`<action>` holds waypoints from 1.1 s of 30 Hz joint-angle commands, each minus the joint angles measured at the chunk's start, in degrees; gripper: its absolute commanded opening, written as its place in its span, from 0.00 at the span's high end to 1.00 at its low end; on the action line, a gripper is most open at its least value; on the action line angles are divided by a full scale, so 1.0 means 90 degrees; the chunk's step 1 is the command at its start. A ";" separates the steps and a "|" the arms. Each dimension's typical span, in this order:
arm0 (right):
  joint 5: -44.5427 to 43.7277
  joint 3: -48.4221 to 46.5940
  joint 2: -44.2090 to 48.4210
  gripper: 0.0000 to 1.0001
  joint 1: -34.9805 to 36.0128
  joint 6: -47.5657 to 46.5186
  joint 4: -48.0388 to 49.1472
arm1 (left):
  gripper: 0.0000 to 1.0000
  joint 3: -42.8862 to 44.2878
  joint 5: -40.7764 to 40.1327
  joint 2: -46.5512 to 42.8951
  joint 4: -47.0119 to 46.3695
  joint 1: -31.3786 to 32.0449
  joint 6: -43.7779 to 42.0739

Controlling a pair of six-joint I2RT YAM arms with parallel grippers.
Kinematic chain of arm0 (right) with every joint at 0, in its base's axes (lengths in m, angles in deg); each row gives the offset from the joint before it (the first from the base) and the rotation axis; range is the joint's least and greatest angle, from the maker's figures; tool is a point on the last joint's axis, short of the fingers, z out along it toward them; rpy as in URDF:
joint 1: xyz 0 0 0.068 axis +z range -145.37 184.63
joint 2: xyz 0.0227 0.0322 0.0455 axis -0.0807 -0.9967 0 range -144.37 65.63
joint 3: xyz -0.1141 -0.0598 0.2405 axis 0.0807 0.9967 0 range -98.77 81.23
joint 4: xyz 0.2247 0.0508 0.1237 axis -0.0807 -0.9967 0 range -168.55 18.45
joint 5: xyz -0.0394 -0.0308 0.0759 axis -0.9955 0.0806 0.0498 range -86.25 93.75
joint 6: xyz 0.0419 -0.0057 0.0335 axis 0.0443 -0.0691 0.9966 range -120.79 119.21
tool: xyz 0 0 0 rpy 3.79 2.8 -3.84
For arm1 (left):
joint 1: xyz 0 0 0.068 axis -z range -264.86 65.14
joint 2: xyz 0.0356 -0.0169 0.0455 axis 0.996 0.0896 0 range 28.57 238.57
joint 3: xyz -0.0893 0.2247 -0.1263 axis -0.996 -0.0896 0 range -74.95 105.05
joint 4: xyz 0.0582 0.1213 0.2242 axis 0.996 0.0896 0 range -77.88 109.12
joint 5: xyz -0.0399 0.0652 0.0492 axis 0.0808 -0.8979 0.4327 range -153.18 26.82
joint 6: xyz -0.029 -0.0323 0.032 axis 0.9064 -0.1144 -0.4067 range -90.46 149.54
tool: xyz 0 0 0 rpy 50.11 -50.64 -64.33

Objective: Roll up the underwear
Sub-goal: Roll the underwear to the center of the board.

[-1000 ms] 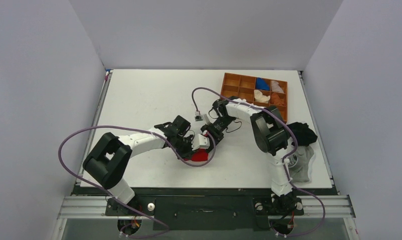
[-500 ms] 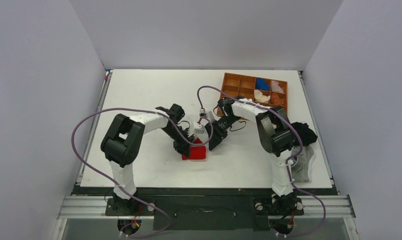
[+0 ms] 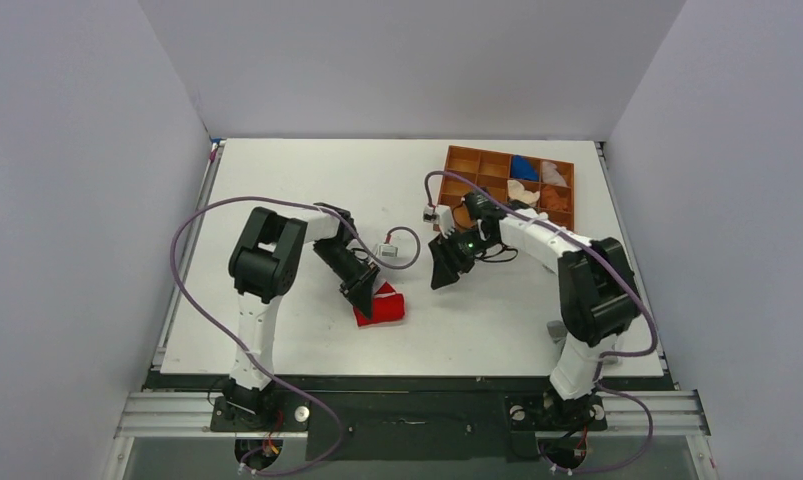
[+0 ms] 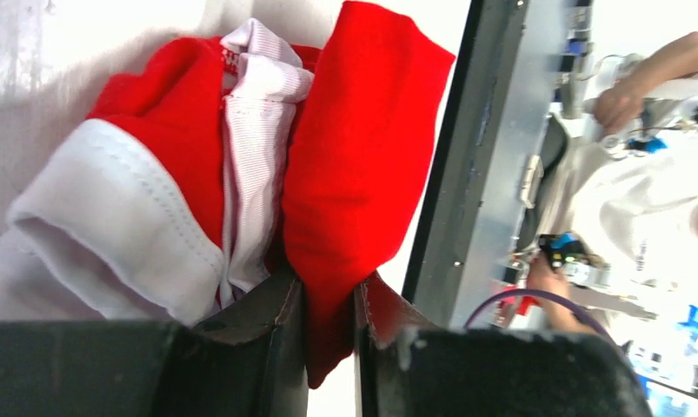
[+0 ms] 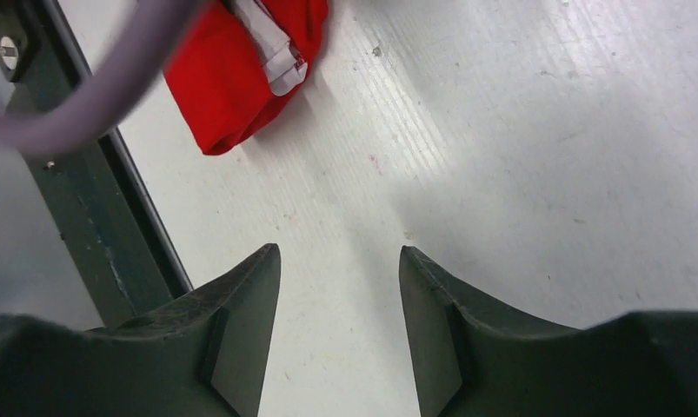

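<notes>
The underwear (image 3: 385, 306) sits bunched on the table (image 3: 297, 180) toward its near edge, the left gripper (image 4: 328, 300) pinching just one red fold. The right gripper (image 5: 339, 269) hangs spread and empty, well apart. A tug from the left could drag that fold and undo the roll.

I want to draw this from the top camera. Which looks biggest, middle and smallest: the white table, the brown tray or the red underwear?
Biggest: the table.
Middle: the tray.
Smallest: the underwear, bunched up and clearly smaller than the tray.
</notes>
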 commanded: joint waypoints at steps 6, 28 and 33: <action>-0.1361 0.1350 0.1908 0.48 0.0421 0.0458 0.1862 | 1.00 0.0509 -0.0092 0.0797 0.0848 -0.0239 -0.0581; -0.4259 0.0698 0.1261 0.40 0.3687 -0.1438 0.1706 | 1.00 0.0635 -0.0132 0.1052 0.1001 -0.0329 -0.0577; -0.4339 0.0543 0.0939 0.40 0.3933 -0.1564 0.1748 | 1.00 0.0709 -0.0112 0.1129 0.1098 -0.0349 -0.0611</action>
